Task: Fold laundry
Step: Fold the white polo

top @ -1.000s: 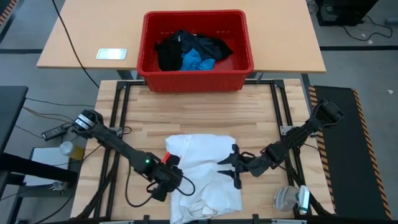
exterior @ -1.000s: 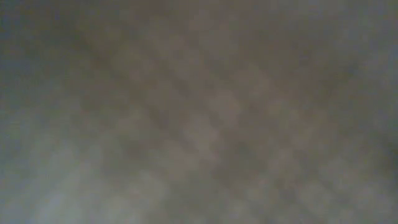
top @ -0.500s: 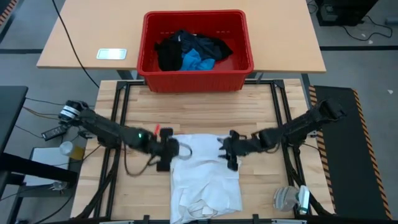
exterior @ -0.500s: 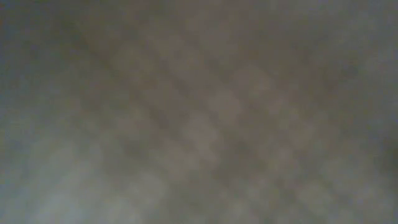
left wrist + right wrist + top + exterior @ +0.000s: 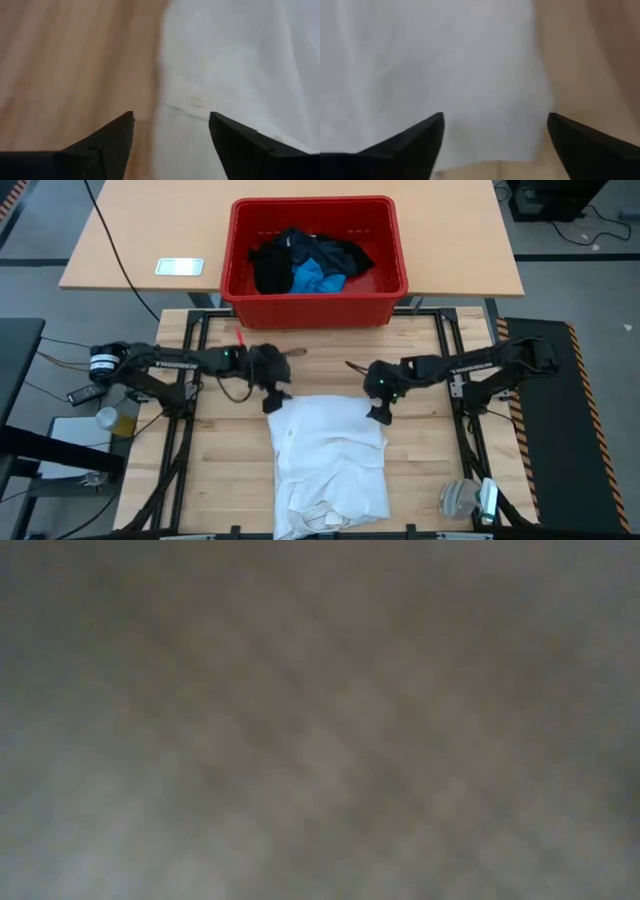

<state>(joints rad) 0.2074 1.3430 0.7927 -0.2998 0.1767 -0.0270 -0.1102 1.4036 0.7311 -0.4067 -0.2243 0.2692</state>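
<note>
Our left gripper (image 5: 274, 402) and right gripper (image 5: 378, 411) both stand wide open, holding nothing, at the far corners of the white shirt (image 5: 328, 460). The shirt lies on the table (image 5: 420, 490), its long axis running from the fingers toward us, equally near both arms.

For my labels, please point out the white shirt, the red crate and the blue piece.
white shirt (image 5: 330, 450), high view, middle of cloth.
red crate (image 5: 395, 255), high view, right wall.
blue piece (image 5: 315, 278), high view, visible middle.

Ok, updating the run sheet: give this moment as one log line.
white shirt: flat on table | left tool: open, at its edge | right tool: open, over shirt
</note>
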